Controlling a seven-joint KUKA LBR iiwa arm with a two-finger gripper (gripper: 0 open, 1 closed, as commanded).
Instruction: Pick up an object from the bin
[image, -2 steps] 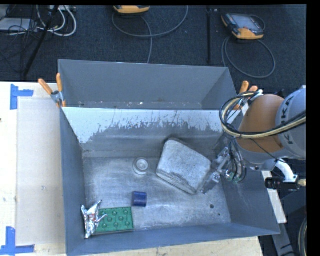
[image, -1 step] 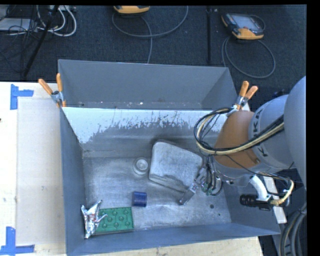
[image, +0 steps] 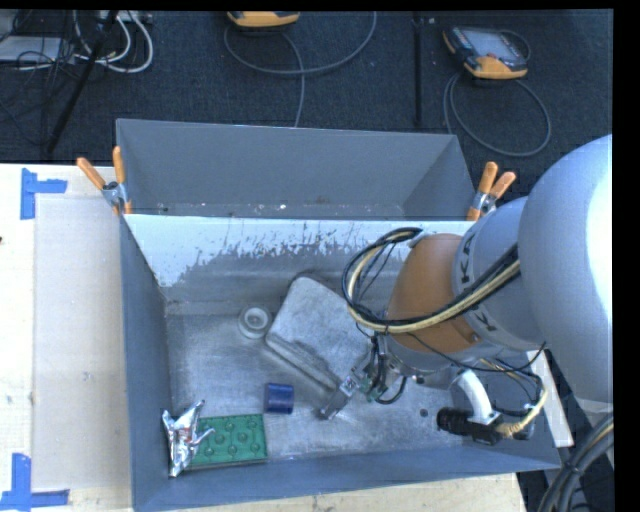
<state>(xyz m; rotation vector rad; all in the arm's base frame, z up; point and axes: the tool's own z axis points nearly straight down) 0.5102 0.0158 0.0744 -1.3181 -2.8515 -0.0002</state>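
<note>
My gripper (image: 337, 402) reaches down to the bin floor right of centre, below the arm's orange cover. Its tip is at the right end of a clear, elongated plastic piece (image: 298, 362) that lies slanted on the floor. Whether it touches that piece I cannot tell. A small blue cylinder (image: 279, 398) lies just left of the gripper, apart from it. A grey flat sheet-like pad (image: 312, 312) lies behind the clear piece, partly hidden by the arm's cables.
A small whitish ring (image: 255, 320) sits left of the pad. In the front left corner lie a green studded plate (image: 232, 438) and a crumpled silver foil piece (image: 182, 436). The arm covers the bin's right side.
</note>
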